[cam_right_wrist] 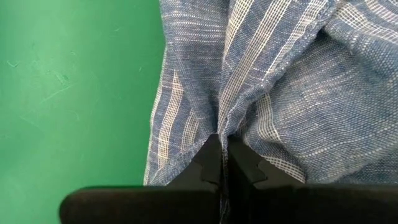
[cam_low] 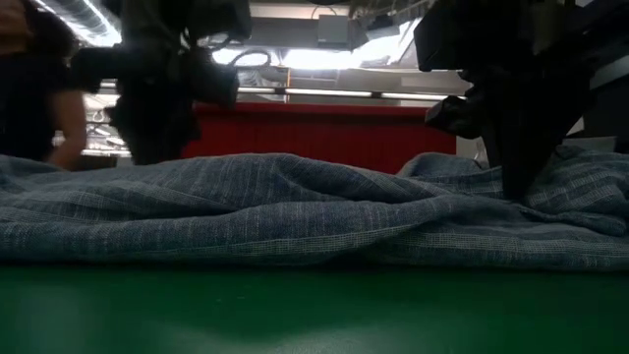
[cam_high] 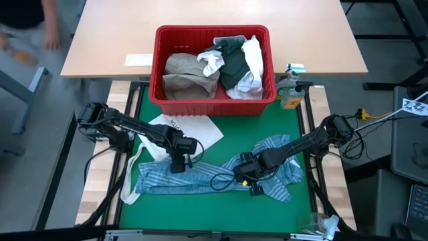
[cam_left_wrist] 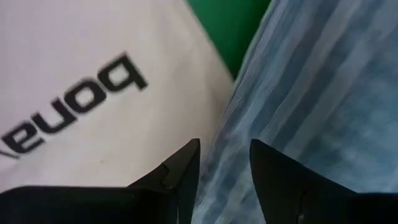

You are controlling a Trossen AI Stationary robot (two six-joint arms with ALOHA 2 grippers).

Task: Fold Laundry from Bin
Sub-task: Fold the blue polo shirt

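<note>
I see the blue-striped cloth (cam_right_wrist: 261, 81) as a coarse, slubby woven fabric, matt and crumpled. The white tote bag (cam_left_wrist: 87, 81) looks like smooth, flat cloth with black printed letters. My green mat (cam_right_wrist: 68, 93) is matt, faintly scuffed. The red bin (cam_high: 212, 102) reads as hard plastic, the far table (cam_high: 314, 33) as pale smooth wood.

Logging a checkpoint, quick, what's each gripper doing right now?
Left gripper: open, over the blue-striped cloth.
Right gripper: shut on the blue-striped cloth.

Black letters "bona", seen upside down, on the white tote bag (cam_left_wrist: 93, 93)
</note>
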